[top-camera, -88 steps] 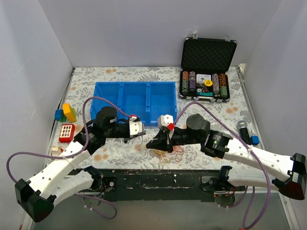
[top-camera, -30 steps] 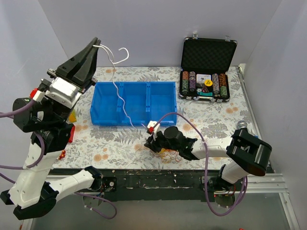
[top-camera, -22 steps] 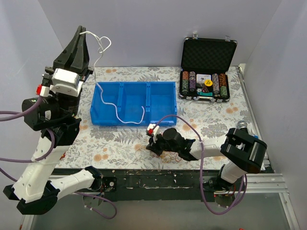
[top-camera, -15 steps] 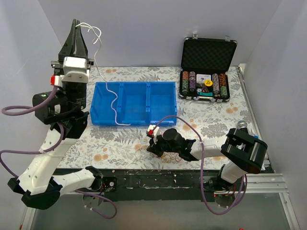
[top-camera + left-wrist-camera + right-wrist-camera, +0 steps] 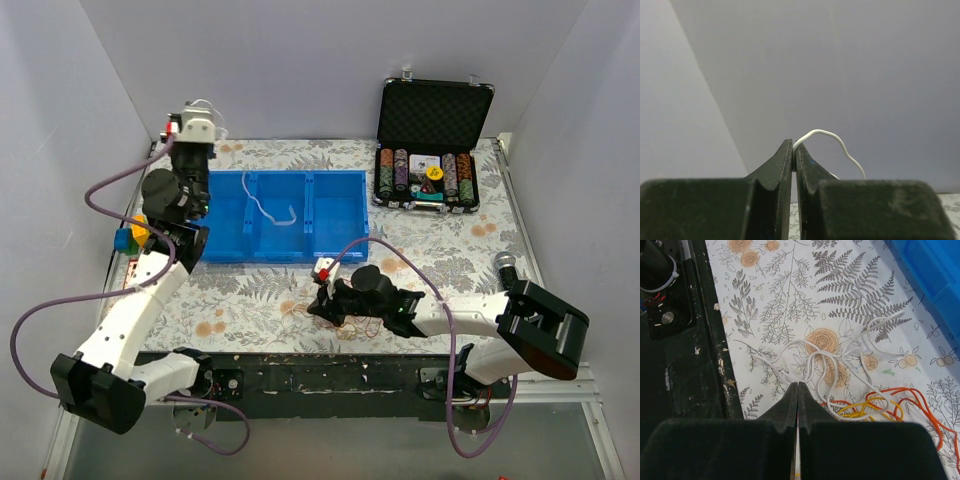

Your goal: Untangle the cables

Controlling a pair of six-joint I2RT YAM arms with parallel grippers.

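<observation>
The cables' tangle (image 5: 352, 322) of white, red and orange-yellow cords lies on the floral table near the front edge. In the right wrist view its white loops (image 5: 832, 360) spread just beyond the tips, with red (image 5: 912, 400) and yellow strands (image 5: 862, 412) to the right. My right gripper (image 5: 318, 306) (image 5: 797, 385) is shut, its tips at the white loops' edge. My left gripper (image 5: 203, 108) (image 5: 793, 146) is raised at the back left, shut on a separate white cable (image 5: 832, 141). That cable's free end lies in the blue bin (image 5: 270, 211).
A blue three-compartment bin (image 5: 338, 246) stands mid-table. An open black case of poker chips (image 5: 432, 150) is at the back right. Toy blocks (image 5: 130, 238) lie at the left edge, a microphone (image 5: 508, 266) at the right. The black front rail (image 5: 670, 315) runs beside the tangle.
My left arm has come down and back from its high reach. The white cable it holds has left the tangle and its tail has dropped into the blue bin. My right gripper stays at the tangle.
</observation>
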